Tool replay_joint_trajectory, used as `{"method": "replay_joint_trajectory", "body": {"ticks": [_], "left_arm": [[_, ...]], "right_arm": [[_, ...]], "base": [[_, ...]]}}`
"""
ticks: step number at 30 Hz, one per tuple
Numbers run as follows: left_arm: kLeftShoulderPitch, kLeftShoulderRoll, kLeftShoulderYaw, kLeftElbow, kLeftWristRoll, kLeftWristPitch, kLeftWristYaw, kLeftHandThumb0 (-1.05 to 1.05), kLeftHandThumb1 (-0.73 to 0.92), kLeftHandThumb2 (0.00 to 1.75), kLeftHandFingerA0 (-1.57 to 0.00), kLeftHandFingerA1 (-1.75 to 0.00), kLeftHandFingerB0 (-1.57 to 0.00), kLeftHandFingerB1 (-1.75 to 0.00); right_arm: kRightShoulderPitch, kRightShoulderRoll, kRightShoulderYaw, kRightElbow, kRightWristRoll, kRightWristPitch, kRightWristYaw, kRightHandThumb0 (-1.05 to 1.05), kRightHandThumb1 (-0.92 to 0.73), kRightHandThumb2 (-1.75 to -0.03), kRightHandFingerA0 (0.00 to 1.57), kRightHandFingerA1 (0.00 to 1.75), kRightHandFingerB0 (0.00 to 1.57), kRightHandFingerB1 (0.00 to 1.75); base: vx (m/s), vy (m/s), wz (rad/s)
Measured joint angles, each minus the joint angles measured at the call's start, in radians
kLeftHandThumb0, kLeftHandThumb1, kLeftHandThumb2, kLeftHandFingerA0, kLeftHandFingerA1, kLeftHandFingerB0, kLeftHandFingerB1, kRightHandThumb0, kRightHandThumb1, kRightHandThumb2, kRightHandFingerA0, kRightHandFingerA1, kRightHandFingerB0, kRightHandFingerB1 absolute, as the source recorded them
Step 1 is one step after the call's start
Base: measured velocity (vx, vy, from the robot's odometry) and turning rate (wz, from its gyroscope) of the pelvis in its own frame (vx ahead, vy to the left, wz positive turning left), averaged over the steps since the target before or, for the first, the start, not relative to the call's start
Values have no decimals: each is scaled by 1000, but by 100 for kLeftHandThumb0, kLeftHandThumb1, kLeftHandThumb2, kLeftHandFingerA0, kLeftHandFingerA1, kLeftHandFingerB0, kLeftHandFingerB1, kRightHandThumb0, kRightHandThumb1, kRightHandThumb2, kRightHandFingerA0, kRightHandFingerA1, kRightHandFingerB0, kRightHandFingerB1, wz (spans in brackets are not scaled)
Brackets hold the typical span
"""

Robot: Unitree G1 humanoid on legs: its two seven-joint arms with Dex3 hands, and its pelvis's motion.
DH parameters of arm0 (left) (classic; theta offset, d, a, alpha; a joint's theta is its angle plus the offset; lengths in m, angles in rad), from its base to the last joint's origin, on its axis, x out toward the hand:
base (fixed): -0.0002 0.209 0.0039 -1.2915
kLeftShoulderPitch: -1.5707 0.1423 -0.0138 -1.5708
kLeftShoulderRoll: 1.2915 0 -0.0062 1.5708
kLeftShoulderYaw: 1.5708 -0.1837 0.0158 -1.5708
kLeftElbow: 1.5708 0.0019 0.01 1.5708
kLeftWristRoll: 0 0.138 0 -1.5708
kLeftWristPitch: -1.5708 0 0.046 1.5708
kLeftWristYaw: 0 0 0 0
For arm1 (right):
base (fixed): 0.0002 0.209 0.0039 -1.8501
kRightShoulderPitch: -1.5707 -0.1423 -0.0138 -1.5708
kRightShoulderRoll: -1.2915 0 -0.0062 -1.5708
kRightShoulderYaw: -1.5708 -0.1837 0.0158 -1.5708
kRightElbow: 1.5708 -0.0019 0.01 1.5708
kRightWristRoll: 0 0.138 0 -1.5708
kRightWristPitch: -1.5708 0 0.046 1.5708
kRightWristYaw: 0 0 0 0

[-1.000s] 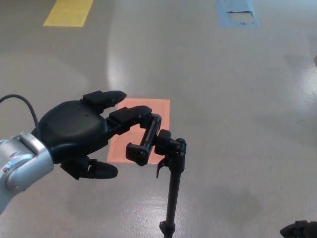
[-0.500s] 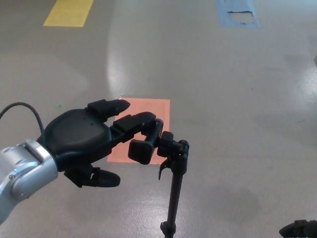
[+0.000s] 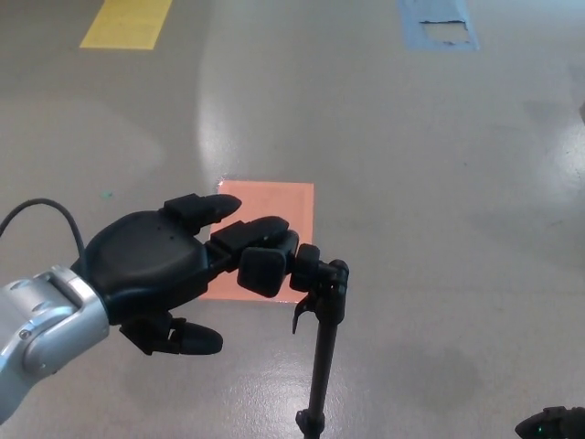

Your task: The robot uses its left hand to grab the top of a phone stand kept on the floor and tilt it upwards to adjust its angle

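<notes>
A silver forearm (image 3: pixel 41 334) was seen entering from the lower left, a black cable (image 3: pixel 37 212) looping behind it. The left hand (image 3: pixel 160 265) was held at mid-height over the floor (image 3: pixel 439 183), palm turned down and towards the stand. One finger (image 3: pixel 206 206) was extended above, free of contact; the thumb (image 3: pixel 187 338) hung below, also free. The second finger (image 3: pixel 247 233) was laid along the top of the cradle (image 3: pixel 265 270), its tip appearing to touch it. No closed grip was observed: the hand was partly open, fingers spread, resting against the cradle and not wrapped round it. This contact from above and behind was judged suited to levering the cradle about its joint.

The stand (image 3: pixel 320 357) stood on the floor at centre-bottom, its pole (image 3: pixel 318 375) upright and slightly leaning. The cradle sat at the pole's top, on a black joint (image 3: pixel 320 274), its flat face turned towards the camera. A red patch (image 3: pixel 270 206) lay on the floor behind the cradle; a yellow patch (image 3: pixel 123 23) and a blue patch (image 3: pixel 439 23) lay further off.

The tilt was judged under way but not complete. At the lower right corner a dark object (image 3: pixel 553 425) was glimpsed, possibly the right hand; its state could not be told.
</notes>
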Motion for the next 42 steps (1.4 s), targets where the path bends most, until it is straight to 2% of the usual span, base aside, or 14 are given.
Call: {"method": "replay_joint_trajectory", "body": {"ticks": [18, 24, 42], "left_arm": [[34, 1, -5, 10, 16, 0, 2, -90, 65, 103, 0, -9, 0, -11], [50, 1, -10, 18, 23, 0, 4, -89, 64, 103, 0, -13, 0, -13], [63, 1, -23, 31, 26, 0, 43, -88, 63, 102, 0, -14, 0, -13]], "right_arm": [[-8, 0, 1, 0, -2, 1, 11, -66, -63, -95, 34, 51, 28, 47], [-8, 0, 2, 0, -3, 1, 15, -64, -61, -93, 30, 50, 29, 47], [-14, 0, -5, 0, -1, 1, 27, -64, -60, -92, 32, 50, 31, 47]], "base": [[0, 0, 0], [0, 0, 0], [0, 0, 0]]}}
